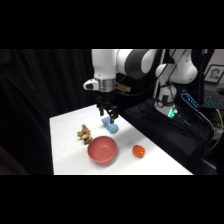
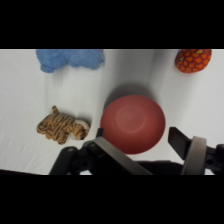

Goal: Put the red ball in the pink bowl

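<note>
Nearest the side camera sits the pink bowl [image 1: 102, 149], close to the front edge of the white table [image 1: 67, 150], with the red ball [image 1: 138, 150] just to its right and apart from it, on bare table near the right edge. Behind the bowl to the left lies a small brown plush figure [image 1: 84, 133], and behind the bowl's centre a blue toy [image 1: 110, 125]. The gripper [image 1: 107, 117] hangs from above, over the bowl, with the white arm [image 1: 125, 62] stretching away to the upper right.

From the wrist, the plush shows as a striped tiger [image 2: 62, 127] lying on its side just left of the bowl [image 2: 133, 124], and the ball [image 2: 192, 59] shows a bumpy, patterned skin at the upper right corner, partly cut by the frame. The blue toy [image 2: 70, 58] is cut by the top edge there. The bowl is seen straight down and holds nothing. Two dark fingers [image 2: 179, 140] rise from the bottom edge, spread well apart, nothing between them.

Open white surface lies between ball and bowl, and left of the plush toward the table's left edge. Counted: one bowl, one ball, one plush, one blue toy.
</note>
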Controlling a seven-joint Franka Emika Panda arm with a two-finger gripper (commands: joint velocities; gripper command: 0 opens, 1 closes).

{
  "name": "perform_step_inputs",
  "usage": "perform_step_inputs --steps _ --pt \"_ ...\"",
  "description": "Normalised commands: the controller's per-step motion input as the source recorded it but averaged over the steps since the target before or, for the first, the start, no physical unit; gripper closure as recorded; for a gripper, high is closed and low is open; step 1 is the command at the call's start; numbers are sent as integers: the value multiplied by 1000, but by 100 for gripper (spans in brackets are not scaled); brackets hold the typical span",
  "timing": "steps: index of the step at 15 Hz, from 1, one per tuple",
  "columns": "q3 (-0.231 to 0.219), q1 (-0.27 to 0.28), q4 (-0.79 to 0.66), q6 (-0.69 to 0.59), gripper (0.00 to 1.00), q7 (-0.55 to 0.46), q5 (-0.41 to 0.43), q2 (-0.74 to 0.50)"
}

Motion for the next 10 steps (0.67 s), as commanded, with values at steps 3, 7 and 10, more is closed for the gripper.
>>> perform_step_inputs --steps 3,7,10 --pt "94 113 -305 30 0 246 -16 -325" --pt "103 112 -287 74 0 243 -8 -265" --pt "95 101 -283 151 0 188 12 -212"
